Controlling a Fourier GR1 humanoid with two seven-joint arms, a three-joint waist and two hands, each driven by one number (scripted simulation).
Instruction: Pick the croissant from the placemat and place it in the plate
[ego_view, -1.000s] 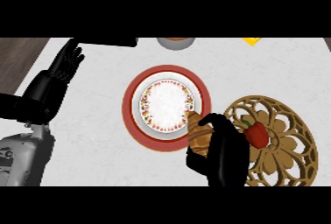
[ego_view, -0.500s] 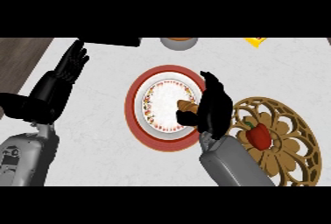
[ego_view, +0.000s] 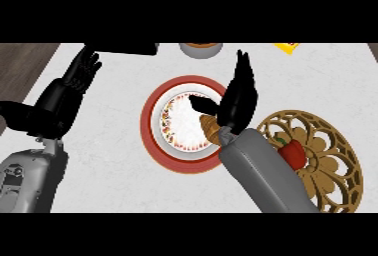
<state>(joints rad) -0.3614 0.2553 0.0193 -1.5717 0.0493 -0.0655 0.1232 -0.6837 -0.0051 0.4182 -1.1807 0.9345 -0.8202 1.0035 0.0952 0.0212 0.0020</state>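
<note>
The brown croissant (ego_view: 210, 129) lies on the right side of the red-rimmed plate (ego_view: 157, 147), partly under my right hand (ego_view: 236, 106). That hand hangs over the plate's right edge with its fingers straight and pointing away from me and its thumb spread to the left, holding nothing. The round golden lattice placemat (ego_view: 334, 167) sits just right of the plate. My left hand (ego_view: 74, 82) rests open at the upper left, fingers up.
A red vegetable (ego_view: 292, 153) remains on the placemat beside my right forearm. A bowl (ego_view: 201, 49), a yellow item (ego_view: 288, 47) and a dark object (ego_view: 127, 48) line the far edge. Dark wood flooring shows beyond the counter's left edge.
My right hand carried the croissant from the placemat's edge left over the plate, then straightened its fingers; the croissant now lies on the plate. The left hand stayed put.
</note>
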